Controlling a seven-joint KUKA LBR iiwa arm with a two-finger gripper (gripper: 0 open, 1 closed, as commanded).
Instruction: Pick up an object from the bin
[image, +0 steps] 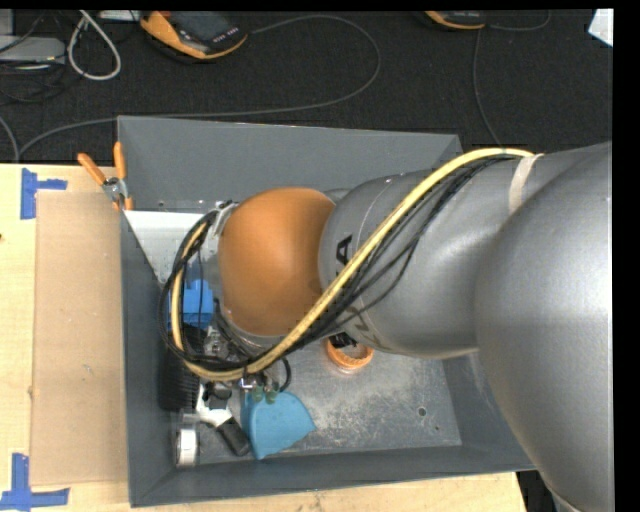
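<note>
Arm's orange-covered wrist (270, 260) low over the bin (400, 412), left-middle part, beside a blue wedge (278, 422); jaws hidden, state cannot be told.

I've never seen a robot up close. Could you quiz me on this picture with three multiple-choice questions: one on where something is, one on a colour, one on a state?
1. Where does the light blue wedge lie?
A) low and left in the bin
B) in its far right corner
C) outside it

2. What colour is the round thing peeking from under the arm?
A) green
B) orange
C) purple

3. How is the arm placed?
A) folded away outside
B) reaching down into the bin
C) lying beside the bin

Answers:
1 A, it rests near the lower wall.
2 B, its rim shows orange.
3 B, its wrist covers the bin's middle.
</note>
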